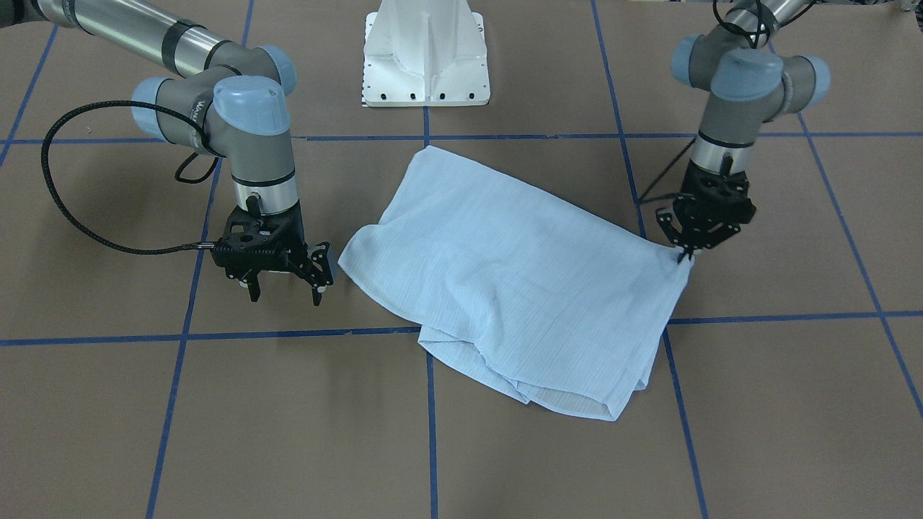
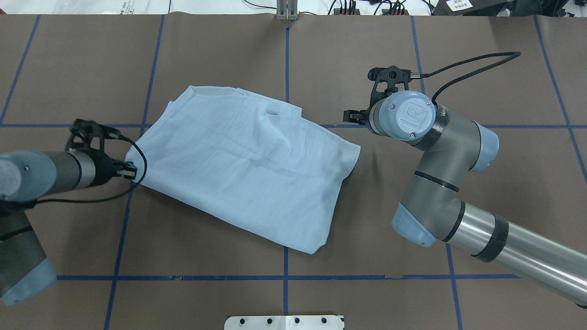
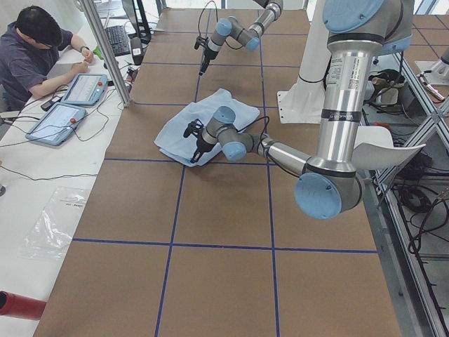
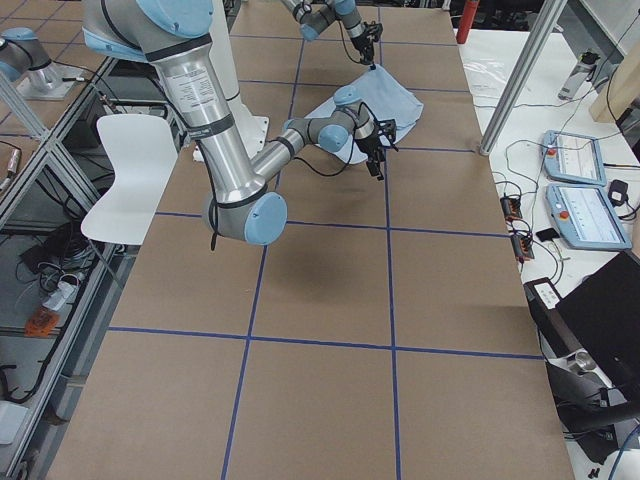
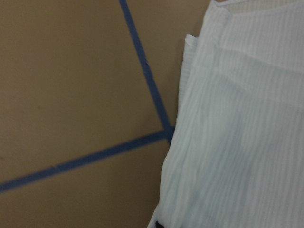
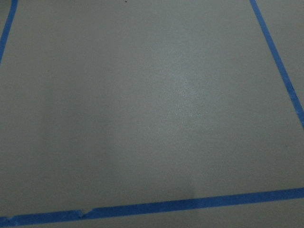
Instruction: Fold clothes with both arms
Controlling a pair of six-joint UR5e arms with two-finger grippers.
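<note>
Front-facing view, shirt (image 1: 505,274): lies folded to a rough rectangle, skewed across the blue tape lines at mid-table, with loose layers showing along its near edge
Front-facing view, left gripper (image 1: 683,252): tips pressed together on the shirt's corner at this view's right, where the cloth rises to a small peak
Front-facing view, right gripper (image 1: 285,288): fingers spread and empty, just beside the opposite corner and apart from it
Overhead view, left arm (image 2: 46,172): reaches in low, its gripper at the shirt's corner on a tape line
Overhead view, right arm (image 2: 435,151): its wrist hides the fingers, which stand near the shirt's corner on that side
Left wrist view: striped cloth fills the right half, its edge lying over a tape crossing; a dark speck at the bottom edge is too small to identify
Right wrist view: bare surface and tape only, no cloth in sight
Step in hand, judged: turning the shirt on the table by one corner, with the left gripper alone
Advice: keep the right gripper clear while the shirt turns, then lay the held corner down flat; the thin cloth is likely to slip or separate if pulled unevenly
Side views, table (image 3: 224,281): covered in brown paper with a blue tape grid, white pedestal base (image 3: 302,91) at the robot's side
Side views, room: a person (image 3: 31,60) sits at a white bench with two tablet-like pendants (image 3: 70,105), and an aluminium frame surrounds the cell
</note>
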